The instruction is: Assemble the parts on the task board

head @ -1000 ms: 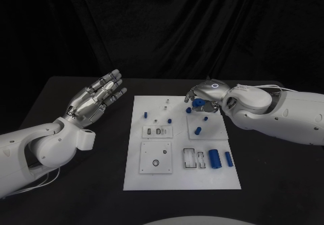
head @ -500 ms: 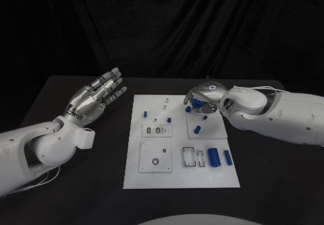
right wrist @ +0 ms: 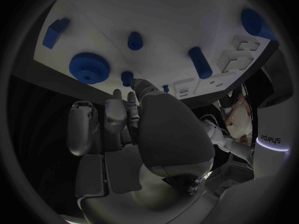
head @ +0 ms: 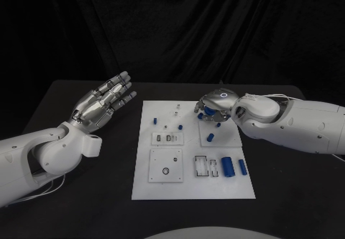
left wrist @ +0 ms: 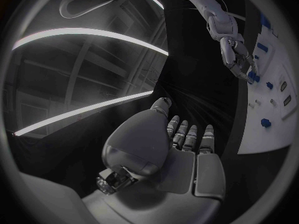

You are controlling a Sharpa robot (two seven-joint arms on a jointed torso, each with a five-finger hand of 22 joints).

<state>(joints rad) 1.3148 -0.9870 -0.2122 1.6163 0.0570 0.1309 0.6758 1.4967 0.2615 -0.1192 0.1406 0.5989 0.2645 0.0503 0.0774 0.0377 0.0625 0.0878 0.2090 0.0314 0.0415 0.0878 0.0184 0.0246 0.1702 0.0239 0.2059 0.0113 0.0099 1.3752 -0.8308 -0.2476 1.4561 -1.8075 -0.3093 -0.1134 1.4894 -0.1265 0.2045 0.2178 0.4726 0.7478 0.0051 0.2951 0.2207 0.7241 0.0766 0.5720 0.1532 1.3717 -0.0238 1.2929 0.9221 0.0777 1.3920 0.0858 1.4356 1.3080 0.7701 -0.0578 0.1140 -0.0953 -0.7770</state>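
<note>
While both arms sit at the table, status per view, all placed against the task board:

head / task board (head: 193, 186): white plate, mid-table, flat.
head / left hand (head: 100, 104): off the board's left edge, raised, palm sideways, fingers straight and spread, nothing in it.
head / right hand (head: 216, 105): over the board's far right corner, fingers curled down around a blue gear (head: 210, 110). Actual grip vs. just hovering: can't tell.
head / parts: blue peg (head: 154, 120) near the board's far left; blue peg (head: 211, 138) on the right inset plate just on the near side of the right hand; large blue cylinder (head: 229, 168) and smaller blue cylinder (head: 244, 168) at the board's near right, side by side.

left wrist / left hand (left wrist: 177, 157): fingers extended, apart, holding nothing; board well off to its side.
left wrist / right hand (left wrist: 236, 57): at the board's edge, fingertips at a blue piece.

right wrist / right hand (right wrist: 134, 134): fingers point at the board, tips close to the surface.
right wrist / blue gear (right wrist: 89, 67): lies on the board just beside the fingertips; contact unclear.
</note>
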